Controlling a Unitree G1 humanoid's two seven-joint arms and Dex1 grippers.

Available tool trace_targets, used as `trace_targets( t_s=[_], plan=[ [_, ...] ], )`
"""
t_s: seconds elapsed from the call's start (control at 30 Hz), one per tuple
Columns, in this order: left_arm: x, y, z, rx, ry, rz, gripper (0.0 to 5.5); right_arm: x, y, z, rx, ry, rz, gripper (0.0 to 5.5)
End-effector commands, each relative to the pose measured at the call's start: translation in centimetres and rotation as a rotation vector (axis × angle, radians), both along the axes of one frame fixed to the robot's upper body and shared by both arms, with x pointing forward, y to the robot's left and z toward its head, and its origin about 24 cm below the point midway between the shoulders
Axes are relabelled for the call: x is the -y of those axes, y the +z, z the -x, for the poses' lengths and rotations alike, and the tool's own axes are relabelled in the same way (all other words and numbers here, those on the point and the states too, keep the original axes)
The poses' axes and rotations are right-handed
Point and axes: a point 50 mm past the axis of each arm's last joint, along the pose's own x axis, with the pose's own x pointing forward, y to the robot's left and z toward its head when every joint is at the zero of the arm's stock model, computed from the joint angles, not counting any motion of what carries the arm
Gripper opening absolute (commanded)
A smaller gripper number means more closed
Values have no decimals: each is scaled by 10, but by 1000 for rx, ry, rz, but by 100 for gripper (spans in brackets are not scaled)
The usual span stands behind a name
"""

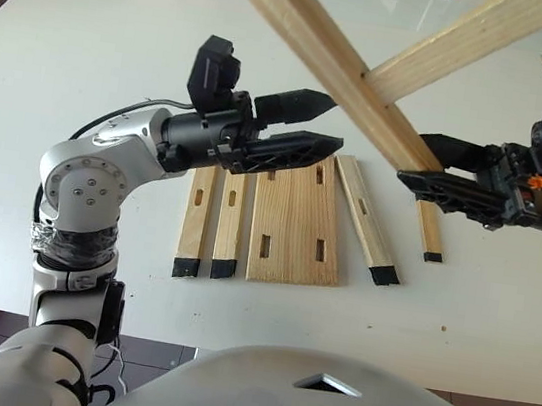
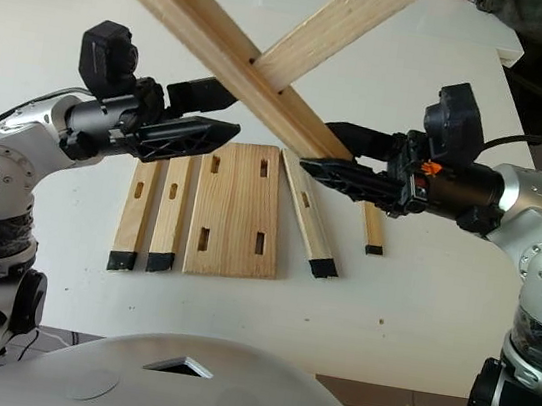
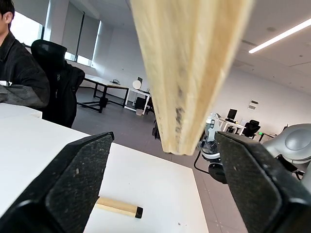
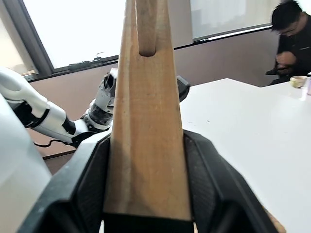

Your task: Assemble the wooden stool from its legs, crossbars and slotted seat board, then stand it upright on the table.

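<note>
Right gripper (image 2: 317, 146) clamps raised leg (image 2: 178, 3); left gripper (image 2: 236, 110) spread wide alongside.

Office, desk (image 3: 112, 88), swivel chair (image 3: 47, 51), ceiling strip light (image 3: 280, 37), large windows (image 4: 73, 29)

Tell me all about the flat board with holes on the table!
The seat board is a flat rectangle of pale, grainy wood with four small slots cut through it. It lies flat on the white table, leg pieces alongside on both sides. The left gripper hangs above its far edge.
</note>
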Motion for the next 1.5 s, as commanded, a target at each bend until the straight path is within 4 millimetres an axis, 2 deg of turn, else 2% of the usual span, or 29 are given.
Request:
trace_targets(
  t_s=[0.03, 0.17, 0.57, 0.97, 1.2, 1.23, 1.33, 1.5],
  plan=[
    [0, 12, 0, 12, -19, 36, 385, -1, -7, 5, -13, 40, 60, 205],
    [2, 12, 1, 3, -30, 22, 385, -2, -14, 5, -25, 57, 82, 205],
    [6, 5, 8, -15, -84, -7, 385, -4, -16, 3, -6, 78, 111, 205],
    [4, -9, 13, -10, -125, -50, 220, -4, -19, 2, 4, 79, 144, 205],
    [4, -15, 14, -3, -121, -71, 215, -2, -25, 1, 9, 64, 191, 205],
    [4, -15, 13, 5, -111, -74, 215, -1, -26, 0, 16, 55, 202, 244],
    [2, -13, 9, 49, -72, -77, 210, 2, -32, -3, 29, 20, 250, 294],
    [-20, -3, 4, 189, -6, -185, 210, 22, -51, -9, 23, -105, 336, 312]
  ],
)
